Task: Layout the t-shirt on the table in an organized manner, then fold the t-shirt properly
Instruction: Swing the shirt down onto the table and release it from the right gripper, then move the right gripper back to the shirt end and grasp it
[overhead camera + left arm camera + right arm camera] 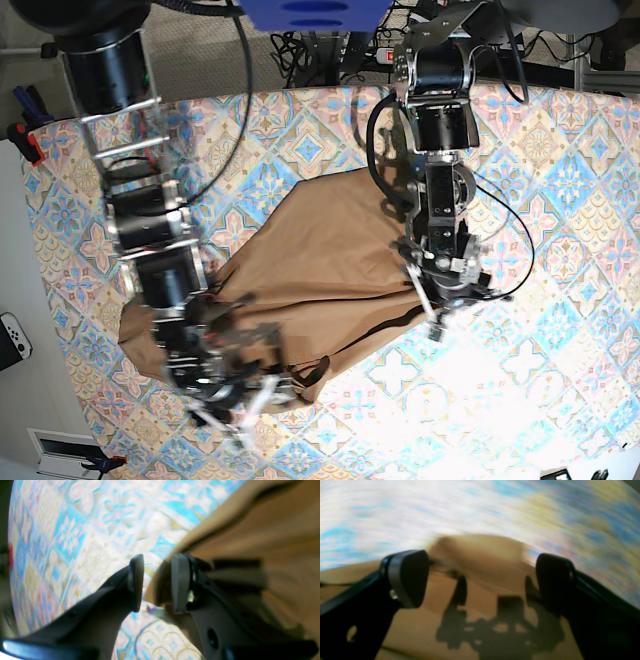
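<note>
On the left of the base view, the right end effector (pixel 232 395) is seen low over the near edge of the t-shirt (pixel 320 260). In its wrist view its fingers are spread wide with only tan cloth below and nothing between them; the blur there suggests quick motion. It is probably placed at this rumpled hem so that a fresh hold can be taken and the cloth pulled flat.

The t-shirt lies in the middle of the counter (pixel 560 150), bunched and creased rather than laid out, so the spreading step is judged unfinished and folding not yet begun.

On the right, the left end effector (pixel 436 300) is set at the garment's right edge. In its wrist view the fingers are partly parted; a fold of cloth lies against one pad (pixel 178 582), but no pinch is seen, and whether it is truly loose cannot be told.
</note>
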